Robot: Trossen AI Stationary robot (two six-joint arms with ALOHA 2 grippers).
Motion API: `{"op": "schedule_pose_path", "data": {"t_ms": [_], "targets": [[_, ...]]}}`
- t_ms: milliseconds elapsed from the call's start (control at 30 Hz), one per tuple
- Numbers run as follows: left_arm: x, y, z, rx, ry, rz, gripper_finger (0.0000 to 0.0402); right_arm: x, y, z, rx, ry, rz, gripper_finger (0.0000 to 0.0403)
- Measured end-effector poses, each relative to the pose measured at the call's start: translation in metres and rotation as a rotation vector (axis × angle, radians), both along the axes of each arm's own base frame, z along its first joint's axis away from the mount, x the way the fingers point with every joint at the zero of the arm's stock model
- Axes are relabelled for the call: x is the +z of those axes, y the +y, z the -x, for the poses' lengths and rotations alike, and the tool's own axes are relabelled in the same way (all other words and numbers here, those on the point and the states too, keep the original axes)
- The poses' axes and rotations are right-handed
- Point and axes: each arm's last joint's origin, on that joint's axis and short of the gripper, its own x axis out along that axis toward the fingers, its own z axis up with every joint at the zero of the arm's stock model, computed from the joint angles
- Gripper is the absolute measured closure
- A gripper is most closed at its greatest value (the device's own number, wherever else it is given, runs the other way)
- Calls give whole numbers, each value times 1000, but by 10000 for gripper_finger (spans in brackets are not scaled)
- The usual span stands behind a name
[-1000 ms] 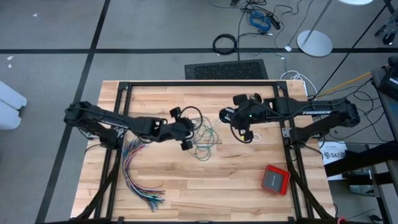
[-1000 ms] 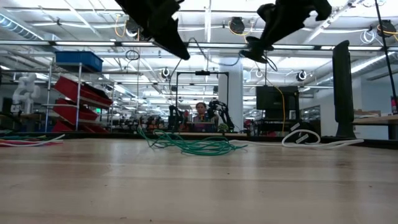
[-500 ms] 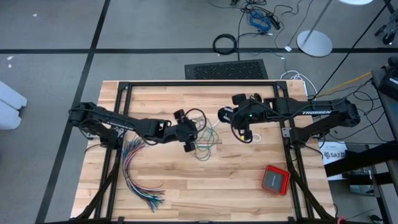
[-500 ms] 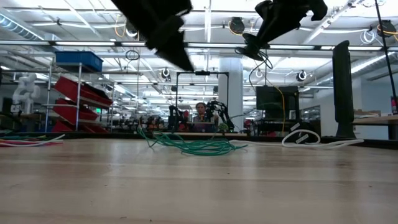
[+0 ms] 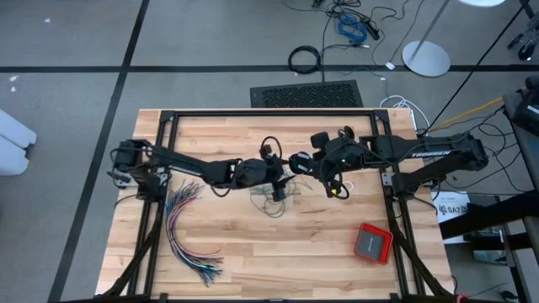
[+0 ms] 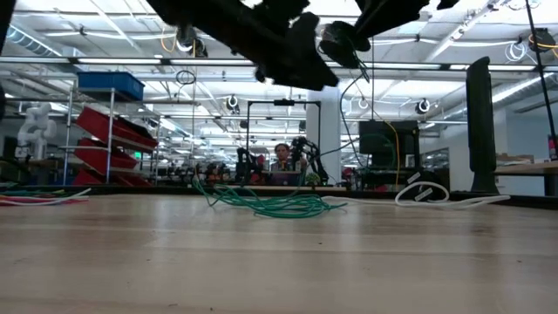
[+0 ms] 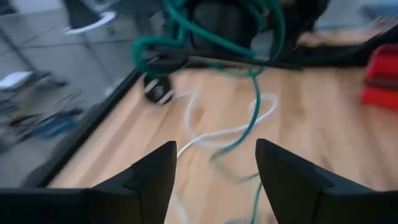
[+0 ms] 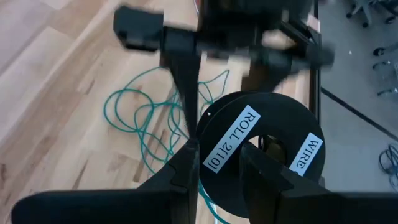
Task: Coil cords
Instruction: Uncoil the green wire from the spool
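My right end effector [image 8: 214, 163] pinches the spool [image 8: 261, 152], my left end effector [image 7: 214, 171] spread just beside it, most teal-green cord [image 5: 274, 202] below lying uncoiled.

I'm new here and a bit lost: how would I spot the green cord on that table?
Start at the wooden table and look to its middle, under where the two arms meet. The teal-green cord lies there in a loose tangle, one plain thin strand, unlike the fanned many-coloured wires on the left.

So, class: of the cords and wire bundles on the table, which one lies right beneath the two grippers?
The teal-green cord, a loose tangle at mid-table under both grippers. The many-coloured wire bundle fans out far off, beside the left arm's base.
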Motion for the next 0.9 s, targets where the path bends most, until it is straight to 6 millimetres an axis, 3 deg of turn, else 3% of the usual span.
{"op": "schedule_pose_path", "data": {"t_ms": [200,400,767,900], "targets": [[-20,2,-18,-91,-100,11,174,4,2,2,1,-26,-9,325],[-21,0,-22,-106,-148,-41,184,4,2,3,-4,-18,-15,325],[-25,0,-21,-134,-99,-68,328,4,2,4,-6,-19,-17,325],[-25,-1,-22,-142,-100,-65,359,3,2,4,-13,-16,-26,325]]}}
